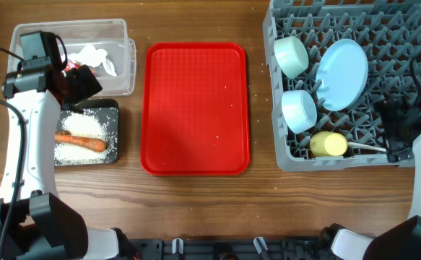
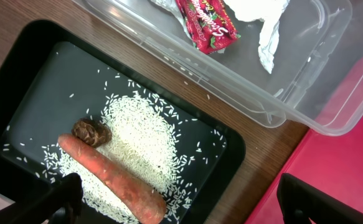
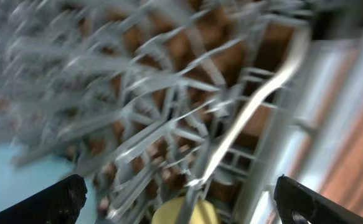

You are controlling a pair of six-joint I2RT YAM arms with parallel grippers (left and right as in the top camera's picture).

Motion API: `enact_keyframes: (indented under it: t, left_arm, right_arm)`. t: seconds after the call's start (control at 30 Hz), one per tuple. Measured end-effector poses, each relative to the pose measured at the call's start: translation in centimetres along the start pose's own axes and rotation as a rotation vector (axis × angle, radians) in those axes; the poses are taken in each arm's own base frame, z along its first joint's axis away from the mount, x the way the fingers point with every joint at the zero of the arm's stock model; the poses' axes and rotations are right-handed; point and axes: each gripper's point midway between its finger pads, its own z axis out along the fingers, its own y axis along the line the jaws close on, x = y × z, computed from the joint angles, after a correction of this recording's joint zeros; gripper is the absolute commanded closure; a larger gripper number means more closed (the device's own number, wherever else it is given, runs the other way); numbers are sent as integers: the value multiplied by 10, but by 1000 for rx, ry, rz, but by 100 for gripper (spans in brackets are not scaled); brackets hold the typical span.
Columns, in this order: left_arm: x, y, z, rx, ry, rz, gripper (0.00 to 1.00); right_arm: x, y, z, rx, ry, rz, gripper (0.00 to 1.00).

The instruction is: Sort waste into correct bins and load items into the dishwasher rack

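Note:
The clear tub [image 1: 120, 32] holds the crumpled white napkin [image 1: 94, 56] and the red wrapper [image 2: 206, 22]. The black tray [image 1: 113, 108] holds rice [image 2: 141, 134], the carrot [image 1: 80, 141] and the brown lump [image 2: 93, 132]. My left gripper [image 1: 80, 83] hovers open and empty over the tray; it also shows in the left wrist view [image 2: 181, 202]. The grey rack [image 1: 282, 155] holds the blue plate [image 1: 342, 72], a mint-white bowl [image 1: 291, 55], a blue bowl [image 1: 299, 110], the yellow cup [image 1: 328, 144] and the white spoon [image 1: 365, 146]. My right gripper [image 1: 401, 123] is open over the rack's right part, above the spoon [image 3: 262, 93].
The flat red tray [image 1: 196, 108] lies in the middle with nothing on it. Bare wooden table [image 1: 261, 202] runs along the front. The right wrist view is motion-blurred.

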Motion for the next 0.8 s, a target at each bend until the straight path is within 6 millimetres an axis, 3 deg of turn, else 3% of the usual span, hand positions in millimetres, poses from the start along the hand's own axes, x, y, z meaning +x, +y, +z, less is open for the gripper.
enact_keyframes:
  t: [0.07, 0.1, 0.13, 0.17, 0.23, 0.33, 0.37, 0.47, 0.6, 0.7, 0.8]
  left_arm:
    - [0, 0, 0, 0, 0, 0, 0]
    - [0, 0, 0, 0, 0, 0, 0]
    - [0, 0, 0, 0, 0, 0, 0]
    - [0, 0, 0, 0, 0, 0, 0]
    - [0, 0, 0, 0, 0, 0, 0]
    - [0, 0, 0, 0, 0, 0, 0]
    - [0, 0, 0, 0, 0, 0, 0]
    - [0, 0, 0, 0, 0, 0, 0]
    - [0, 0, 0, 0, -1, 0, 0]
    - [0, 0, 0, 0, 0, 0, 0]
    - [0, 0, 0, 0, 0, 0, 0]
  right_arm:
    - [13, 26, -7, -143, 80, -152, 0]
    - [25, 51, -18, -302, 140, -275, 0]
    - [38, 73, -33, -455, 189, -394, 0]
    - [70, 102, -68, -726, 288, -567, 0]
    - [105, 120, -107, -969, 379, -712, 0]
    - [169, 124, -154, -1180, 457, -976, 0]
    - [194, 120, -176, -1225, 428, -1107, 0]
    - [218, 100, -219, -1135, 170, -1328, 0]
    - [203, 55, -291, -1136, -207, -1322, 1]
    - [193, 30, -301, -1101, -299, -1264, 0]
    - [182, 8, -286, -976, -335, -1233, 0]
